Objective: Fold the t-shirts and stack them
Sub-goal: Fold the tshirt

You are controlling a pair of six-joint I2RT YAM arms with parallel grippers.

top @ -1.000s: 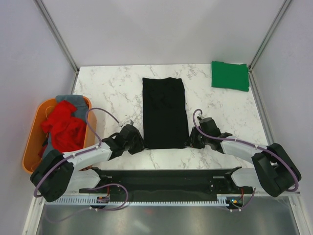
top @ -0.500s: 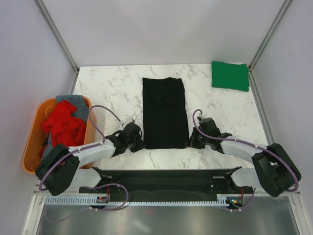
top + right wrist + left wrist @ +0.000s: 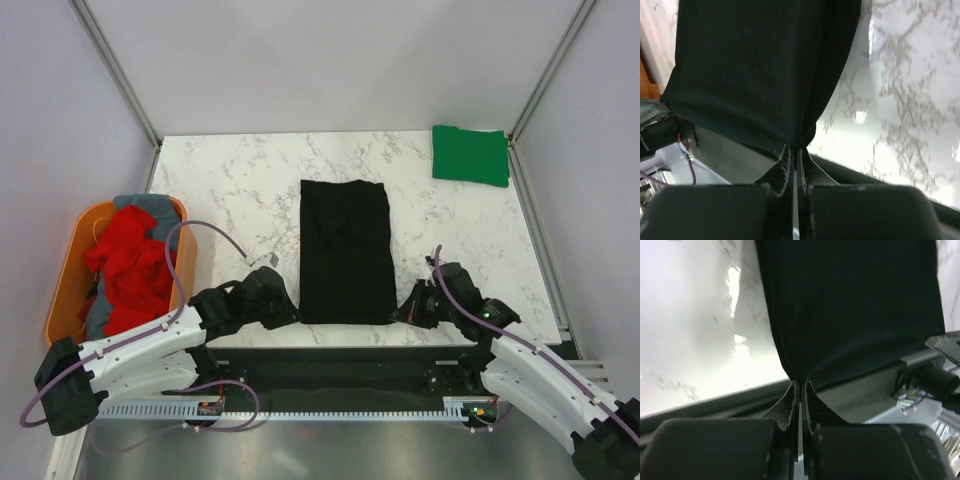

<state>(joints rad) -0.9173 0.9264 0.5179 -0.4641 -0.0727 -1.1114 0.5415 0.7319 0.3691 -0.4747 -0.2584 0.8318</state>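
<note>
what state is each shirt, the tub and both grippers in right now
black t-shirt, folded into a long strip on the table, near corners pinched
green t-shirt, folded flat at the far right corner
orange tub, upright, holding two shirts
red t-shirt, crumpled, on top in the tub
grey t-shirt, crumpled, partly under the red one
left gripper, shut on the black t-shirt's near left corner
right gripper, shut on its near right corner

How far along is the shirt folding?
Done: the green shirt lies folded at the far right corner. In hand: the left gripper and right gripper pinch the near corners of the black shirt. To do: red shirt and grey shirt, bunched in the tub.
</note>
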